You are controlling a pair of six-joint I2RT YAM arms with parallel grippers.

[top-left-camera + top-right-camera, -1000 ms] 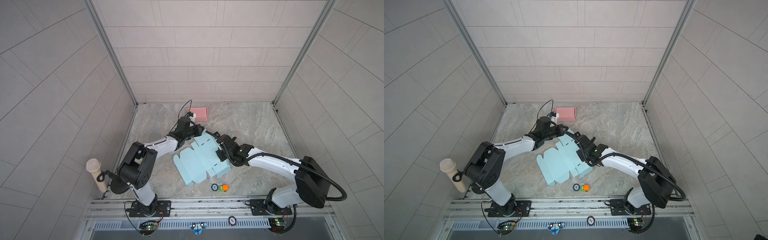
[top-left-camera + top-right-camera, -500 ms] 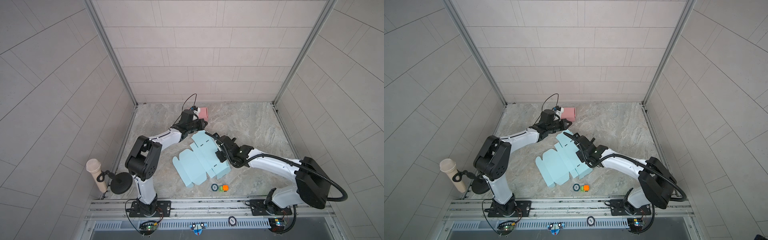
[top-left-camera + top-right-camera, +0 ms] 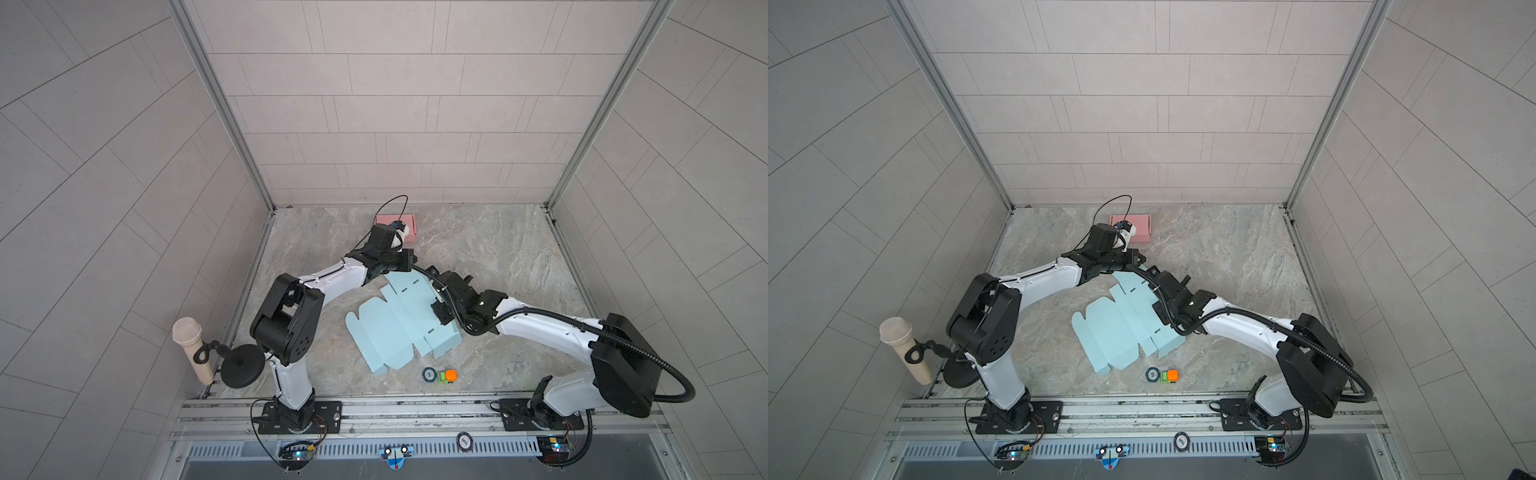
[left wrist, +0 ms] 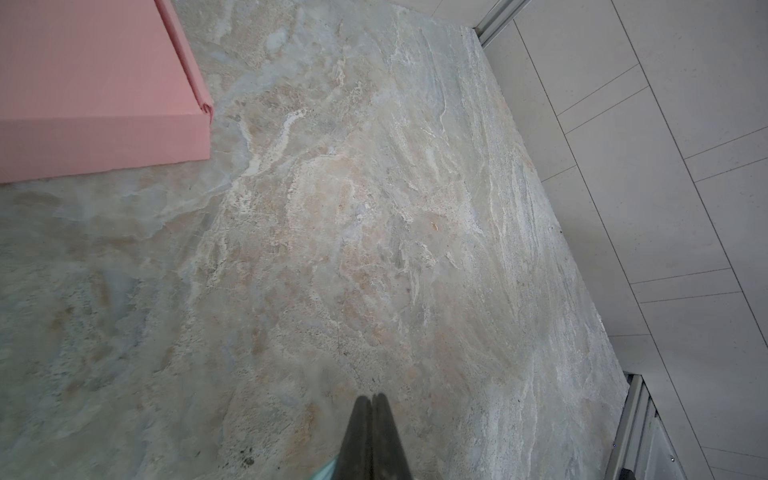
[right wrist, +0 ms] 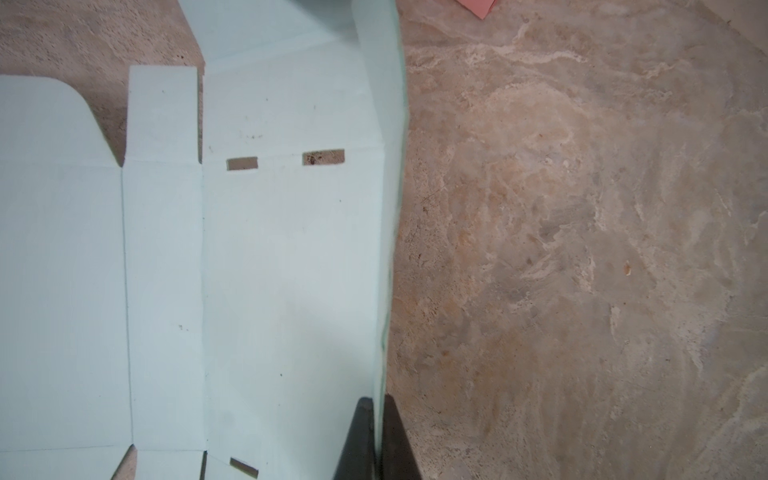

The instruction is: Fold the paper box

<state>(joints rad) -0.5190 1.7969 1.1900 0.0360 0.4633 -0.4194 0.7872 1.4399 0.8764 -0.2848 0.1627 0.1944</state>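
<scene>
Marble tabletop (image 3: 490,257) inside tiled walls. Both top views: the flat blue paper box (image 3: 390,332) lies mid-table, with a pink box (image 3: 1142,226) at its 12 o'clock and a small orange block (image 3: 451,375) at 5 o'clock. Left wrist view: the left gripper (image 4: 372,411), jaws pressed together on nothing, over bare marble (a blue sliver shows beside it). Only the right wrist view shows the right gripper (image 5: 376,415) pinching the box's upturned edge flap.

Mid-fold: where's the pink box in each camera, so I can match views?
Top view: pink box near the back wall, middle.
Top view: same place.
Left wrist: large, cut by the frame edge.
Right wrist: only a corner tip at the frame edge.
Shared landmark: blue sheet, just a sliver in left wrist.
</scene>
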